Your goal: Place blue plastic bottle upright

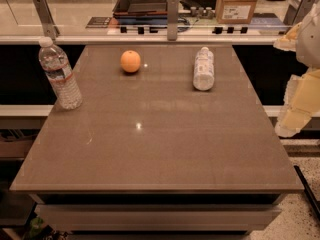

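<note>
Bottles are counted at two, oranges at one, tables at one. The blue bottle [203, 69] is found lying on its side on the far right part of the table [160, 149], its white cap turned toward the far edge and its pale label facing up. The tall bottle [60, 74] is seen upright at the table's left edge, with a reddish band around its middle. The orange [130, 61] is placed between the two bottles, nearer the far edge and well apart from each.

One gripper [296, 115] is noted at the right border of the view, off the table's right side and well apart from the blue bottle. It is cut off by the frame and only pale blocky segments are made out, so whether it is parted or closed cannot be told.

Behind the table, a tray [142, 3] and a box [238, 3] are seen on a counter, the box cropped by the top border. Print on the bottle labels cannot be read. The space under the table top is lost in shadow.
</note>
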`<state>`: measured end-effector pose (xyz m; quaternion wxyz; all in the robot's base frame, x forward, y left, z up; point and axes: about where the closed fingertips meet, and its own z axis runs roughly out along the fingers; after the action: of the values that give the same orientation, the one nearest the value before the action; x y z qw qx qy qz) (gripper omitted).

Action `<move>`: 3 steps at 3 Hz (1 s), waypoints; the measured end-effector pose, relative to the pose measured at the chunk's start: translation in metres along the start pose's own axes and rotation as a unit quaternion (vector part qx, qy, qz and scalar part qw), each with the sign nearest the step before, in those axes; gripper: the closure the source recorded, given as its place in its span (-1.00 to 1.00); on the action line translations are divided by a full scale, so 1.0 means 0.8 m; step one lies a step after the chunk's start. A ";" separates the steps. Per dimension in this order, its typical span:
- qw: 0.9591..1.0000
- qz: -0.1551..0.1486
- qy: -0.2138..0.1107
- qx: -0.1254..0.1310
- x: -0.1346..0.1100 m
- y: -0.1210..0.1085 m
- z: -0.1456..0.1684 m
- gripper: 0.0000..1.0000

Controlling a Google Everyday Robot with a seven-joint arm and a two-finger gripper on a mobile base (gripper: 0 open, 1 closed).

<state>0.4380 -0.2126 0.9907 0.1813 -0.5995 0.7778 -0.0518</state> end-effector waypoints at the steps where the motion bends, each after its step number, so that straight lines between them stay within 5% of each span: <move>1: 1.000 0.000 0.000 0.000 0.000 0.000 0.000 -1.00; 3: 0.999 0.038 -0.024 0.000 -0.003 -0.033 0.008 -1.00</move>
<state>0.4645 -0.2164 0.9933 0.2014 -0.5704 0.7957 -0.0306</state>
